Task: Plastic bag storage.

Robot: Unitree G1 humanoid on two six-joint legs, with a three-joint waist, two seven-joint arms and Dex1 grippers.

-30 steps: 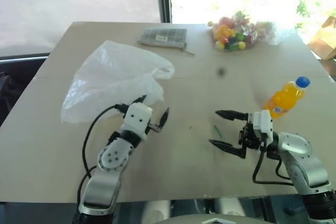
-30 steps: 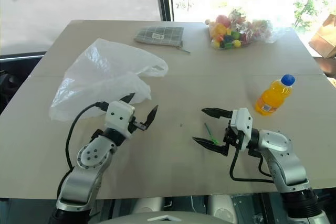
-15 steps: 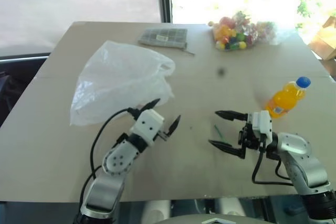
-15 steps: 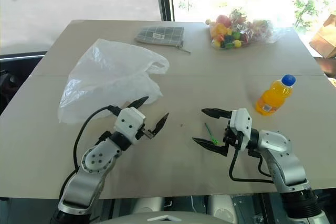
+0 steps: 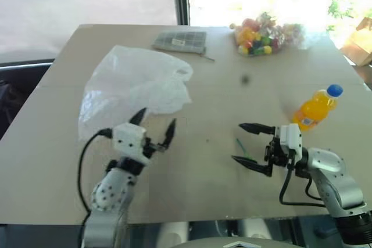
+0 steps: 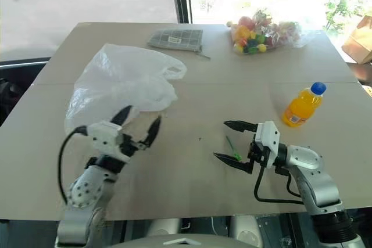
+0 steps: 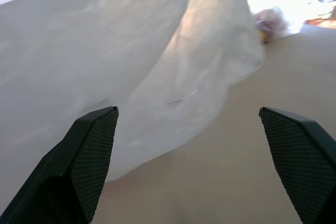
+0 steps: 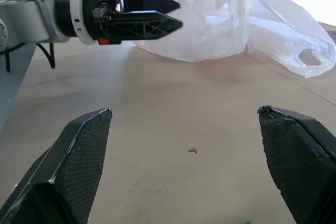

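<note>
The plastic bag [image 5: 133, 82], thin, white and crinkled, lies in a heap on the left half of the table, one loop handle [image 5: 181, 74] pointing toward the middle. My left gripper [image 5: 157, 121] hovers at the bag's near edge, open, nothing between its fingers; in the left wrist view the plastic bag [image 7: 131, 51] spreads just beyond the left gripper [image 7: 188, 111]. My right gripper [image 5: 237, 141] is open and empty, turned sideways toward the left, well apart from the bag. The right wrist view looks across the table at the left gripper [image 8: 147, 17] and the plastic bag [image 8: 226, 14].
An orange drink bottle [image 5: 315, 108] stands right of my right gripper. A clear bag of colourful sweets [image 5: 264, 34] and a grey checked pouch [image 5: 180, 40] lie at the far edge. A small green scrap [image 5: 241, 145] lies by the right gripper. A cardboard box [image 5: 360, 42] sits beyond the table's right side.
My left gripper swung right, then back left and slightly up, ending at the bag's near edge. The bag's heap shifted a little. The right arm stayed still.
</note>
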